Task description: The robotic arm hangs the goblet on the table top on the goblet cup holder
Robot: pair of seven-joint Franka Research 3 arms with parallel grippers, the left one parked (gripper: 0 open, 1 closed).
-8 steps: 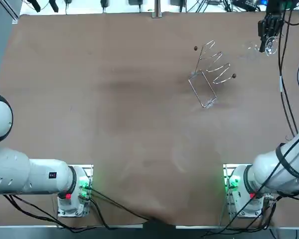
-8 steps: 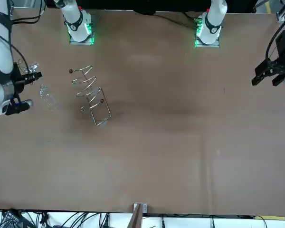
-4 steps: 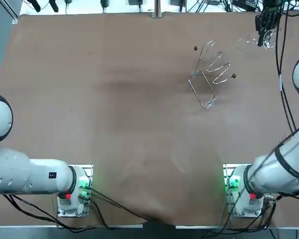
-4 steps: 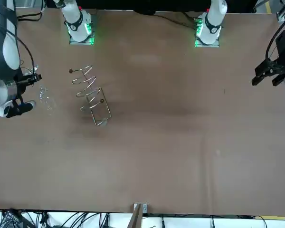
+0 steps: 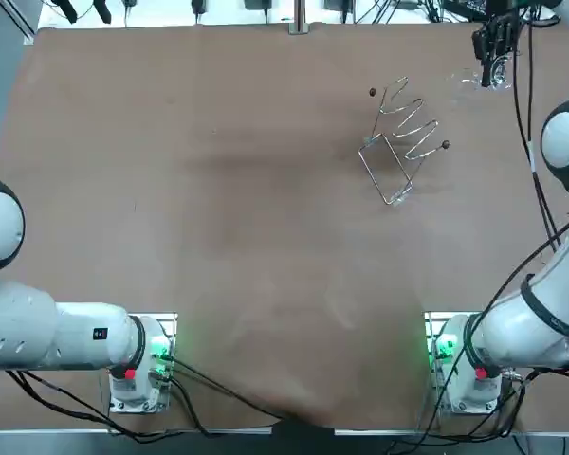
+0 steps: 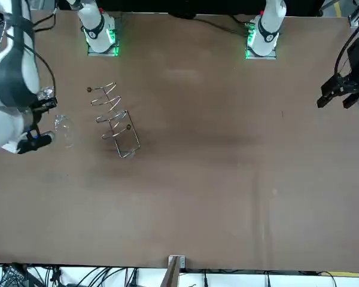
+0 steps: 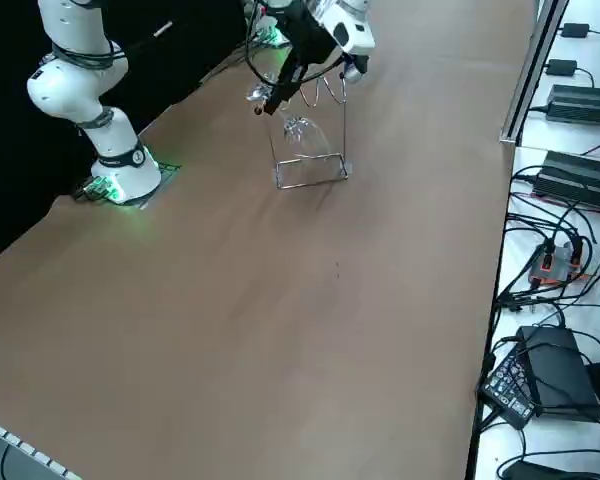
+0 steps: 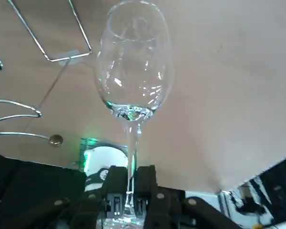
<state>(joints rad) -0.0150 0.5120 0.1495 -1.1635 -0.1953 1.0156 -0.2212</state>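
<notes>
Nearest you, at the table's (image 5: pixel 218 190) near edge, the working arm's base (image 5: pixel 463 365) sits in the right corner with a green light glowing on it.

Further out, the wire rack (image 5: pixel 403 142) stands in the table's right half, closer to the far edge than to the near one. It has a rectangular loop at the end facing you. Beyond the loop are zigzag arms, two of them tipped with small dark balls.

Farthest out, in the far right corner, you find the right gripper (image 8: pixel 130 174). Its jaws are drawn in to a narrow gap and clamp the thin stem of the goblet (image 8: pixel 133 71) just above the foot, with one finger (image 8: pixel 115 181) pressed on either side. The glass is clear and empty, and its bowl points away from the fingers, down toward the tabletop. You cannot tell from these views whether the rim touches the table.

The goblet hangs beside the rack, on the side toward the table's right edge. It is apart from the wire and is hooked onto none of the arms.
</notes>
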